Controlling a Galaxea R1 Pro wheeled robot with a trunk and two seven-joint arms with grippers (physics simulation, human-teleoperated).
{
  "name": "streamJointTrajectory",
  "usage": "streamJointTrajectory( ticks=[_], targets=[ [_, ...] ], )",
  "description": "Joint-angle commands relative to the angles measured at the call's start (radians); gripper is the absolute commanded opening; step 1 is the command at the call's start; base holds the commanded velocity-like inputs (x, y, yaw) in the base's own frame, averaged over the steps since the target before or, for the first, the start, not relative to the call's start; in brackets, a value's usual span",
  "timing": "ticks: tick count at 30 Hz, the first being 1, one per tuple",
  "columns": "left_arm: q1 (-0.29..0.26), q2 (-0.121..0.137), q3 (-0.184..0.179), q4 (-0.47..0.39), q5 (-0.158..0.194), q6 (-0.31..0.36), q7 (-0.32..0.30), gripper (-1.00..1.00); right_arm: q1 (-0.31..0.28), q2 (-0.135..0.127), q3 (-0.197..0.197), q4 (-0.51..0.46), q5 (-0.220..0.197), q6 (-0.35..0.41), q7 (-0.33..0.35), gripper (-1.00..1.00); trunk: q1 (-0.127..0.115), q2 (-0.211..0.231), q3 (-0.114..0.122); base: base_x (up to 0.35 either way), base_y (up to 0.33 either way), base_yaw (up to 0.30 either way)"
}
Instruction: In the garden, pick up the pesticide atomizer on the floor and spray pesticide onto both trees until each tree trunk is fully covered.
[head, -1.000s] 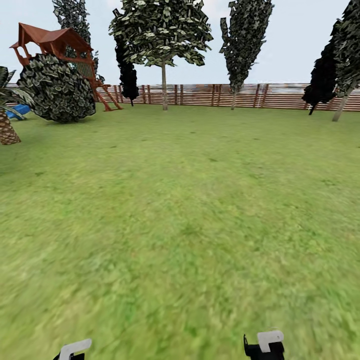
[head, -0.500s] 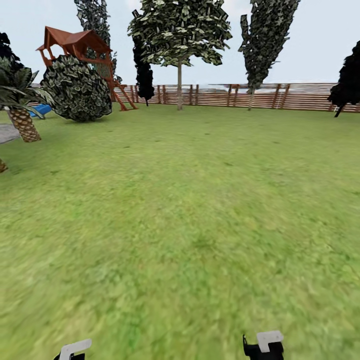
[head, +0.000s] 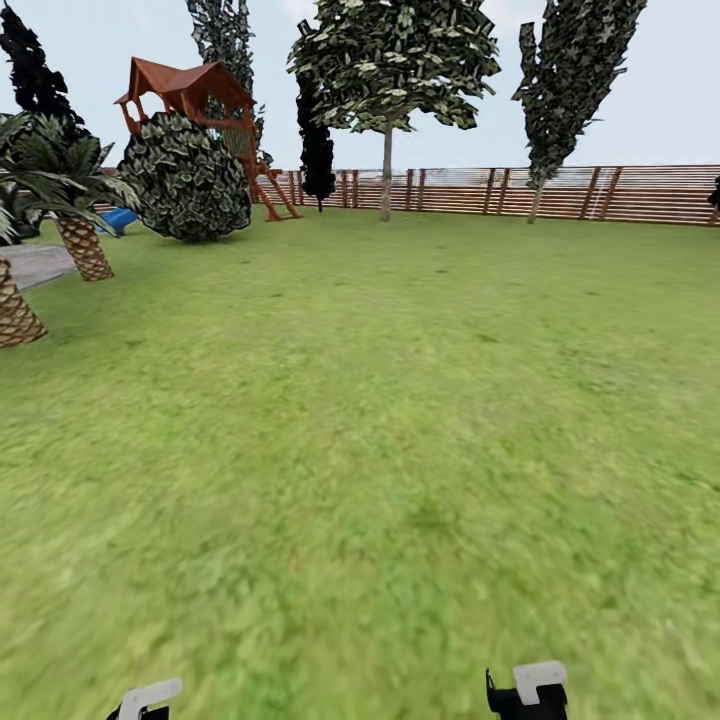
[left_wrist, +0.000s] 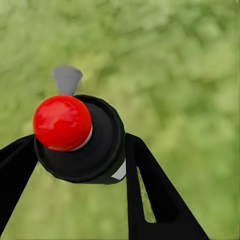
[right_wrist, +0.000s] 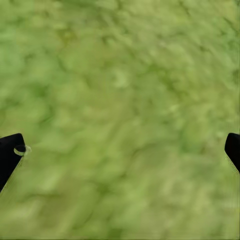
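left gripper clamps the pesticide atomizer, nozzle forward for spraying; right gripper spread wide, empty over lawn.

Left gripper: fingers run off the frame edge.
Atomizer: body hidden behind its own black cap; probably clamped.
Right gripper: fingertips alone visible at frame edges.
Palm: crown cropped.
Lawn: blurred.
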Motion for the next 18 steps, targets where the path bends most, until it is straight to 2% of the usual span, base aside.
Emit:
streamJointTrajectory(
  ticks=[1,10,18],
  targets=[
    [0.000,0.000,0.000,0.000,0.000,0.000,0.000,-1.00,0.000,0.000,0.000,0.000,0.000,0.000,0.000,1.00,0.000,0.000,0.000,0.339,0.000,0.001],
    [0.000,0.000,0.000,0.000,0.001,0.000,0.000,-1.00,0.000,0.002,0.000,0.000,-0.002,0.001,0.000,1.00,0.000,0.000,0.000,0.339,0.000,-0.002],
    [0.000,0.000,0.000,0.000,0.001,0.000,0.000,-1.00,0.000,0.002,0.000,0.000,-0.002,0.001,0.001,1.00,0.000,0.000,0.000,0.339,0.000,-0.208]
  ],
)
